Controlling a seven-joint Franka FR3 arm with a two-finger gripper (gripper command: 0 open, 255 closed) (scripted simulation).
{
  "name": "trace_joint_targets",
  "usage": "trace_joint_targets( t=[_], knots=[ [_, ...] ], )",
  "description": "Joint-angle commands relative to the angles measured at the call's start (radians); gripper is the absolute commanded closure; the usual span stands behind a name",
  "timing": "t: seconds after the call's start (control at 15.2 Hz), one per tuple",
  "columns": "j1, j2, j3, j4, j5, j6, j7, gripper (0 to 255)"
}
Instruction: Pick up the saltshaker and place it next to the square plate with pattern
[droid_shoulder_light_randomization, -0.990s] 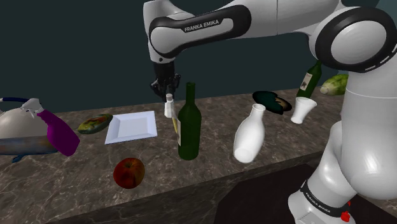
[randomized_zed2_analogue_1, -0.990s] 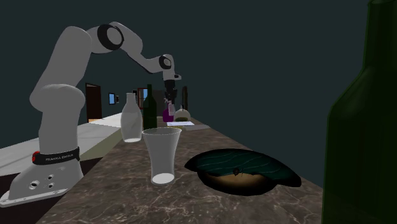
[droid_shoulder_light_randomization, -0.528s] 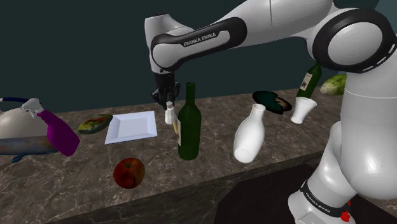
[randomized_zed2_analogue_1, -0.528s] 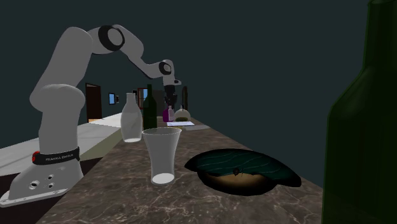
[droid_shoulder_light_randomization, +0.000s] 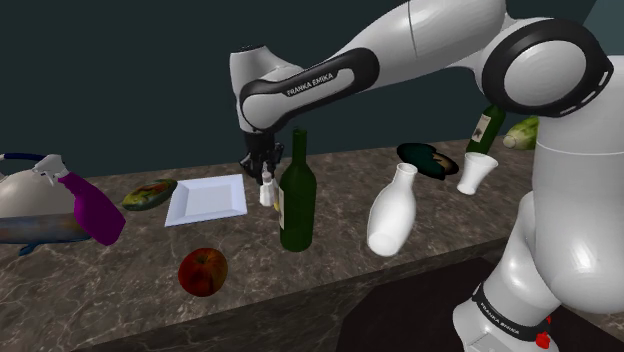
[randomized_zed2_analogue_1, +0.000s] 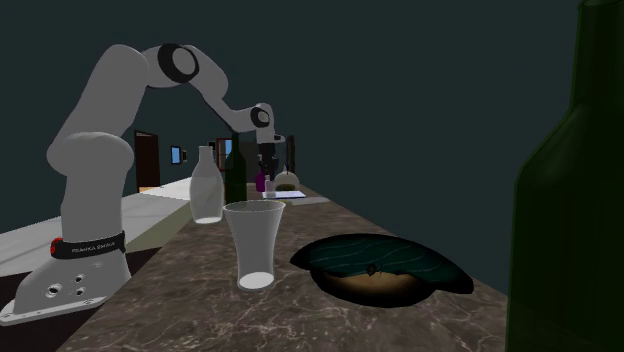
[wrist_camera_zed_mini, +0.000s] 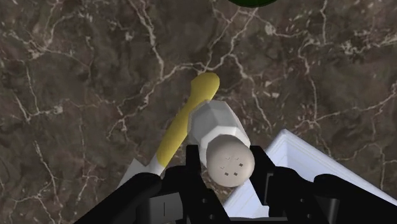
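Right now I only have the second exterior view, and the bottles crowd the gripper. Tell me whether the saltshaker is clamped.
Observer: Yes. In the wrist view the gripper has both fingers closed on the white saltshaker at its cap end.
Operator: Give me the plate's position relative to it.
Observer: In the shoulder view the square plate, drawn plain white, lies just to that view's left of the saltshaker.
Operator: Report anything under it.
Observer: Seen along the gripper, a yellow-handled utensil lies on the marble counter, passing behind the saltshaker.
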Motion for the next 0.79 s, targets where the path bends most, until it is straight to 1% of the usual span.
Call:
trace_joint_targets(
  t=[0.0,0.07,0.53,0.59,0.73],
  knots=[
    [0.000,0.007,-0.001,-0.019,-0.001,0.026,0.003,255],
    [0.000,0.013,-0.001,-0.027,-0.002,0.041,0.004,255],
    [0.000,0.013,-0.001,-0.027,-0.002,0.041,0.004,255],
    [-0.001,0.014,-0.001,-0.026,-0.002,0.041,0.004,0],
    [0.000,0.014,-0.001,-0.026,-0.002,0.041,0.004,0]
  ],
)
